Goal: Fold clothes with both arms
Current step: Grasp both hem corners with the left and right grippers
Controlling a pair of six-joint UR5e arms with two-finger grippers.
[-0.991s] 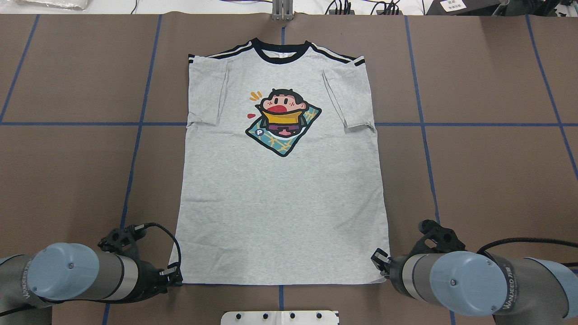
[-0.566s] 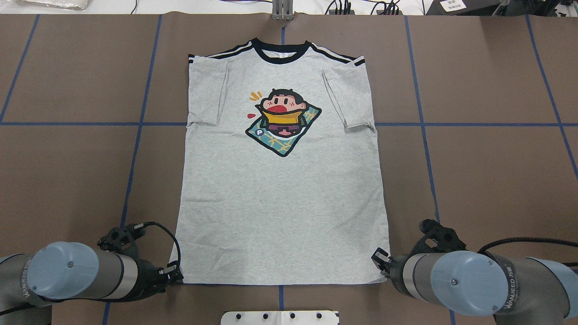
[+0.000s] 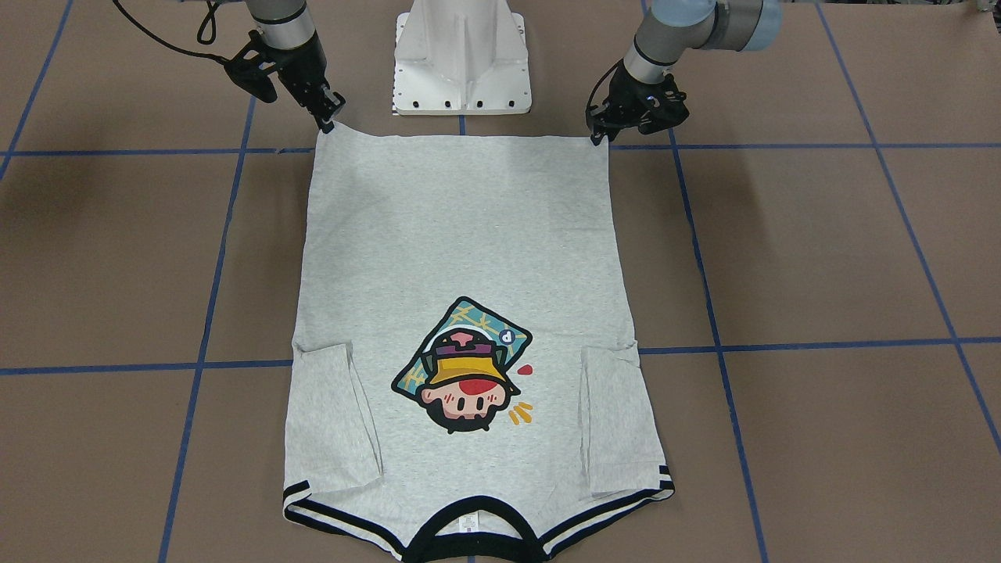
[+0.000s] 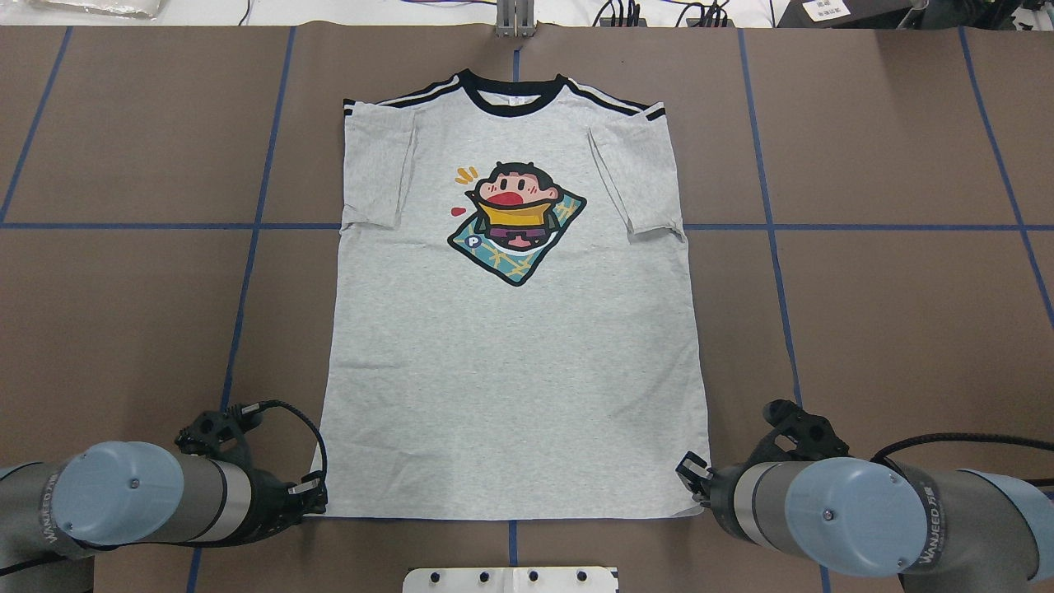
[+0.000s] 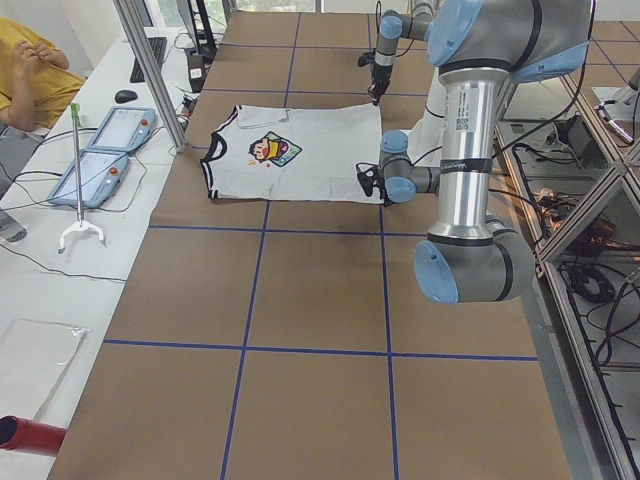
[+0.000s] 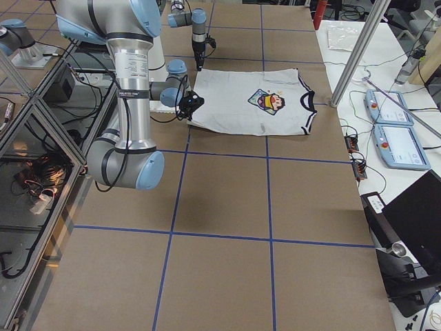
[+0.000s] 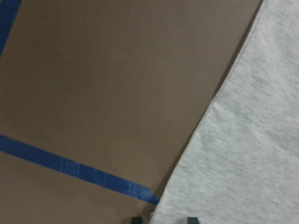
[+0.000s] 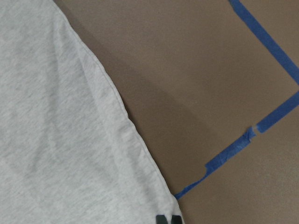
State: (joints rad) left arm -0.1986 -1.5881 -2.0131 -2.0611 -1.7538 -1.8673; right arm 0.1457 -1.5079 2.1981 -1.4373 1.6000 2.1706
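Observation:
The grey T-shirt (image 4: 510, 354) lies flat and face up on the brown table, both sleeves folded inward, its black collar at the far edge and its hem toward me. My left gripper (image 4: 317, 494) is low at the hem's left corner. In the left wrist view its fingertips (image 7: 136, 219) stand apart with the shirt's corner (image 7: 252, 154) between them, so it is open. My right gripper (image 4: 687, 478) is at the hem's right corner. Its tips (image 8: 161, 219) are nearly together on the corner of the cloth (image 8: 60, 140), so it is shut on the shirt. The front view shows both grippers (image 3: 598, 134) (image 3: 328, 123) at these corners.
The white base block (image 4: 510, 579) sits just behind the hem between the arms. A metal post (image 4: 515, 21) stands past the collar. In the left side view, two teach pendants (image 5: 110, 140) lie on the white side table and a seated person (image 5: 30, 70) is beyond it.
My left gripper has barely moved at the hem's left corner. The right gripper and the shirt look unmoved.

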